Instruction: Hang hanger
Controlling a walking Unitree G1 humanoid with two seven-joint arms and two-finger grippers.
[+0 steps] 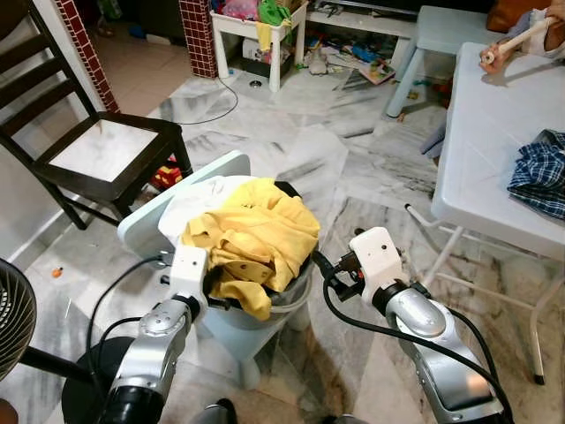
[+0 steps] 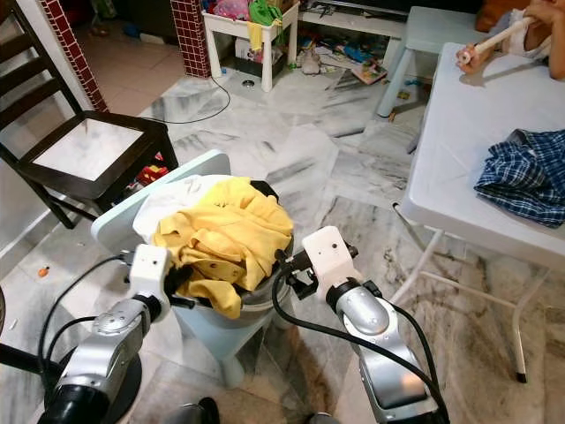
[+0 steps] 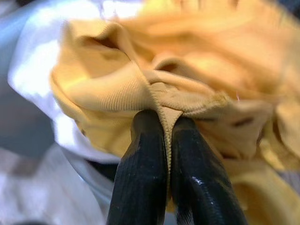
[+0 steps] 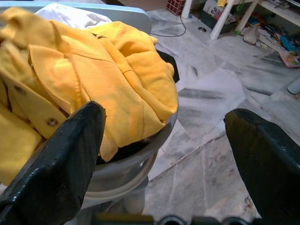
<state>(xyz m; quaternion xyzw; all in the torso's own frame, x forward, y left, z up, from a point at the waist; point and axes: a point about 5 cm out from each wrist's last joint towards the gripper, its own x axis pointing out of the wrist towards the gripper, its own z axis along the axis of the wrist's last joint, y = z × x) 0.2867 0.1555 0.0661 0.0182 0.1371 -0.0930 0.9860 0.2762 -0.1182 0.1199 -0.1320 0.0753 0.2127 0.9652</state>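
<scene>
Below the robot's head, a pale grey laundry basket (image 1: 237,327) stands on a pale blue plastic chair, heaped with a yellow shirt (image 1: 252,234) that spills over its rim; a white cloth (image 1: 190,201) lies beneath it at the far left side, against the chair's backrest. No hanger can be made out in any view. The left gripper (image 3: 161,140) sits at the near left edge of the basket, its 2 black fingers (image 3: 140,159) pressed close together with a fold of the yellow shirt pinched between them. The right gripper (image 4: 164,154) hovers just beside the basket's right rim, fingers spread wide and holding nothing. On the right stands a white desk (image 1: 494,132) carrying a blue checked garment (image 1: 540,172). A dark wooden chair (image 1: 97,150) stands to the left, and a person's hand (image 2: 472,55) rests on the desk's far corner.
</scene>
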